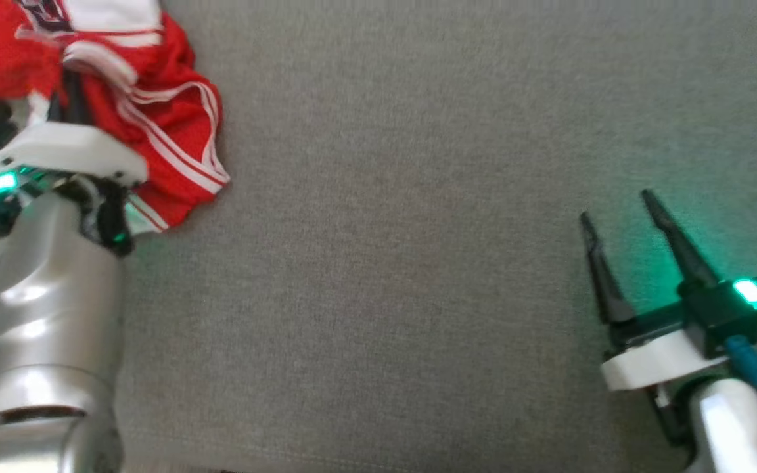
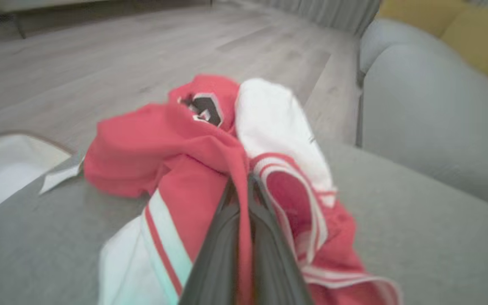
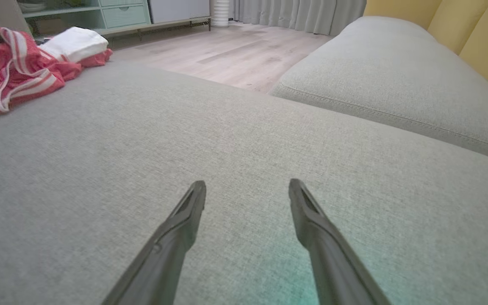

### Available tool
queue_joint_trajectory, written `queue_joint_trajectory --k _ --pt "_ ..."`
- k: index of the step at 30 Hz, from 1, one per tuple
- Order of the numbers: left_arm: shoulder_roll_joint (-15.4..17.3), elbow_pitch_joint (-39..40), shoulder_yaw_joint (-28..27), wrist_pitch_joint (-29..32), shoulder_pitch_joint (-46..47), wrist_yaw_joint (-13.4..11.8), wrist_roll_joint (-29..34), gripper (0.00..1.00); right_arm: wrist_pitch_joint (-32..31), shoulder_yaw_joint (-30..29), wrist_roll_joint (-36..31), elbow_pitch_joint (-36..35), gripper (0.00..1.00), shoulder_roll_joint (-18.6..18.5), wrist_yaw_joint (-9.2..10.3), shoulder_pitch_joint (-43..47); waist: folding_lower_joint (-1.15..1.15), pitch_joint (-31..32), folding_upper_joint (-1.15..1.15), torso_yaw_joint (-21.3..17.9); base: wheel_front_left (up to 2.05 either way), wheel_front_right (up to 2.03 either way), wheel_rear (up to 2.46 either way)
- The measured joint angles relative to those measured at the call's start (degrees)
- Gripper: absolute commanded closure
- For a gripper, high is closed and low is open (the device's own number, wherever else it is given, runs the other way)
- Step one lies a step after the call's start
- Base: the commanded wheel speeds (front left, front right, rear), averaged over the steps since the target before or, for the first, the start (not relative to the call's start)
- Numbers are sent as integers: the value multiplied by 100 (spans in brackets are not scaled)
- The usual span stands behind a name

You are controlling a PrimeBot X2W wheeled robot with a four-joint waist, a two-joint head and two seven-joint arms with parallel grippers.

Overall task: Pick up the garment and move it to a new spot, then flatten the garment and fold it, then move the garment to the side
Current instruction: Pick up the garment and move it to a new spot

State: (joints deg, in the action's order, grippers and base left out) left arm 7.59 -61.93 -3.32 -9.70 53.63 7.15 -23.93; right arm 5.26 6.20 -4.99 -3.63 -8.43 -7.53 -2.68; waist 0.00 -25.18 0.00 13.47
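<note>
Garment [image 1: 155, 112]: red with white stripes, lying crumpled in the upper left of the head view on the grey sofa [image 1: 385, 263]. It is a bunched heap with no clear long axis. Left end effector [image 2: 242, 190]: fingers together, clamped on a red fold near the middle of the heap, the cloth draped to both sides of them. Right end effector [image 1: 615, 205]: fingers apart, holding nothing, in the lower right of the head view and well apart from the garment, which lies to its upper left. Judgement: the left arm is the nearer and has the grip, so the lift falls to it. One pinch point on a heap may let the loose cloth trail.
</note>
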Motion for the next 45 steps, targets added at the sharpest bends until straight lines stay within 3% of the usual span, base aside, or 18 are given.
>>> queue_joint_trajectory --k 5,15,21,26,31,38,40,41,45 --pt "-283 947 569 26 -375 0 -215 100 209 136 105 347 0 222 -1 25 0 388 0 -95 0 0 0" --pt "-468 3940 1913 1399 -2575 -38 -679 100 702 336 378 1129 0 475 0 8 -2 1023 0 -860 0 0 0" --pt "-471 5510 2819 2142 -3064 -392 -806 100 854 438 689 1486 0 512 0 -155 0 1129 0 -1544 0 0 0" --pt "-470 6380 3518 2538 -3080 -666 -1003 100 898 506 988 1642 0 525 0 -171 0 1159 0 -2149 0 0 0" --pt "-467 6539 3972 2660 -2972 -973 -1158 100 910 531 1167 1564 0 531 0 -233 0 1162 0 -2714 0 0 0" --pt "-467 5435 4430 2405 -2279 -1150 -1256 100 911 648 1259 1534 0 538 0 -272 0 1086 0 -3245 0 0 0" --pt "-467 5005 4523 2153 -2050 -1174 -1182 54 911 651 1259 1535 0 538 0 -273 1 1042 0 -3296 0 0 0" --pt "-466 4782 4570 2069 -1937 -1204 -1159 0 911 660 1259 1536 0 539 0 -274 1 1029 0 -3308 0 0 0" --pt "-467 4176 4611 1759 -1712 -1249 -1093 0 911 683 1258 1537 0 544 0 -273 1 1044 0 -3290 0 0 0"
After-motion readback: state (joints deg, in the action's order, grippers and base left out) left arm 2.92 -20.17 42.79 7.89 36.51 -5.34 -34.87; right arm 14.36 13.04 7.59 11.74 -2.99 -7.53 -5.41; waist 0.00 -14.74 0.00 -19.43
